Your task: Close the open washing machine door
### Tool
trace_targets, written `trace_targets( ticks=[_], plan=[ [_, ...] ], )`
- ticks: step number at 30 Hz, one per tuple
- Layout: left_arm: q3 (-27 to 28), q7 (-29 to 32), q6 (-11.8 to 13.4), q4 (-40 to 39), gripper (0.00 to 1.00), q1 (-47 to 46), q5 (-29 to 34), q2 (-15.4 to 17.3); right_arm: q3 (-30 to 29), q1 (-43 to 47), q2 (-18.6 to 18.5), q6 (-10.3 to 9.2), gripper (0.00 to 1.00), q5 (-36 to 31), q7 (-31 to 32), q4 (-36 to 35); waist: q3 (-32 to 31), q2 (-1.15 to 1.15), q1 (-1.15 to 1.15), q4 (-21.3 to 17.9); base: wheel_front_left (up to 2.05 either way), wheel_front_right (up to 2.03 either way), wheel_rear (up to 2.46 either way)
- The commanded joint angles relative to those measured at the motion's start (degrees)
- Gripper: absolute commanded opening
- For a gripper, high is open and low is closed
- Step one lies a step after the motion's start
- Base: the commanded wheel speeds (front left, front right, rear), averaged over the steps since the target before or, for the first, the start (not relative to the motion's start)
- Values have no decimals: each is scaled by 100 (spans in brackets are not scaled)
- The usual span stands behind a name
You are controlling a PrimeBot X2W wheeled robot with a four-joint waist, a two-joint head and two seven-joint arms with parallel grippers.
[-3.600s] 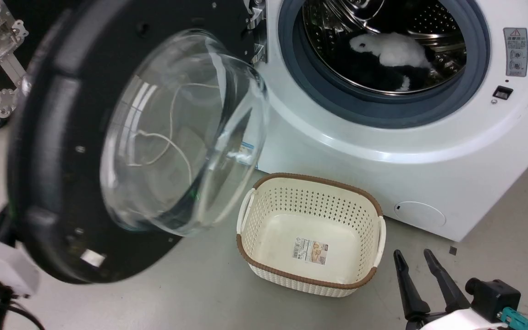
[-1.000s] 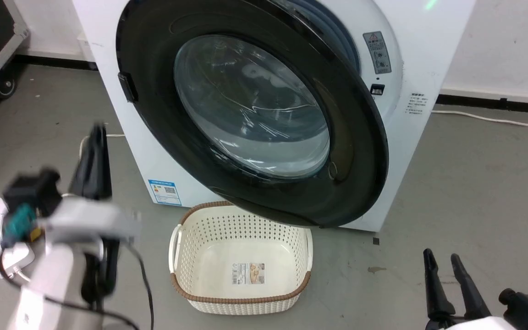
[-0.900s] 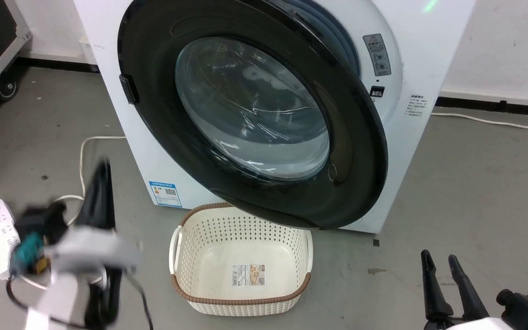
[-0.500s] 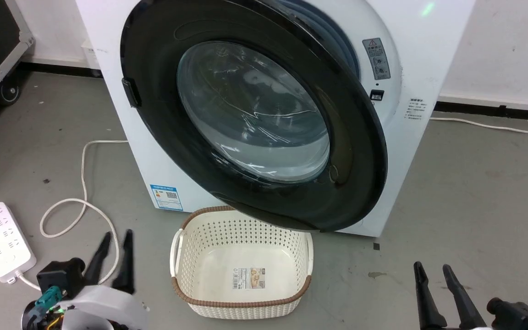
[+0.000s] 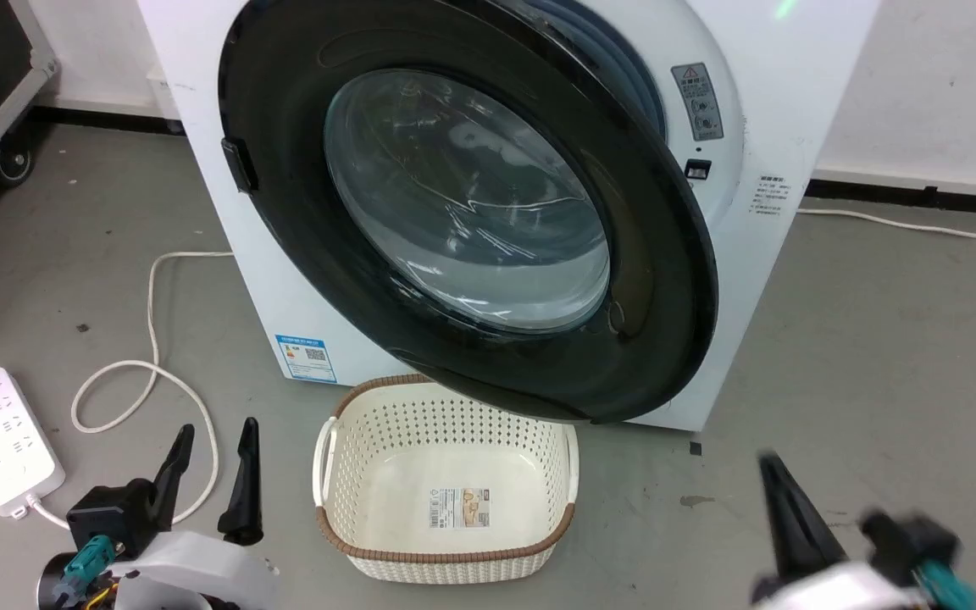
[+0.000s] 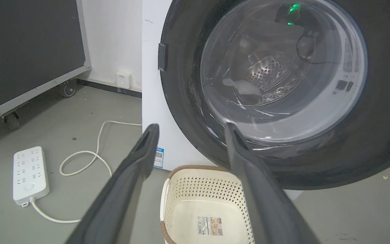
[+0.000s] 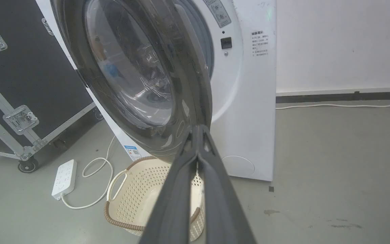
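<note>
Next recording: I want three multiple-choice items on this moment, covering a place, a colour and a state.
1. The laundry basket stands: A) inside the drum B) on the floor before the washing machine C) atop the machine.
2. Its rim band is: A) brown B) blue C) red.
3. The washing machine door is: A) latched B) removed C) ajar.
B: it sits on the floor under the door's lower edge. A: a brown band rings the cream wall. C: the right wrist view shows a gap between door and front.
</note>
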Motion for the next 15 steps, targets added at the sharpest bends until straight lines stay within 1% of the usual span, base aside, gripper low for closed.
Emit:
trace_targets(
  ticks=[1,7,15],
  plan=[
    [18,-43,29,-39,100,82,47,0,53,-197,0,6,0,-55,29,21,13,0,0,0,0,0,0],
    [18,-65,26,-190,100,13,49,-10,447,-1233,0,6,0,-306,326,452,238,0,0,111,0,0,0],
    [53,-91,-43,-167,100,-133,-3,-7,315,-2323,0,6,0,-447,275,1512,566,0,0,310,0,0,0]
  ],
)
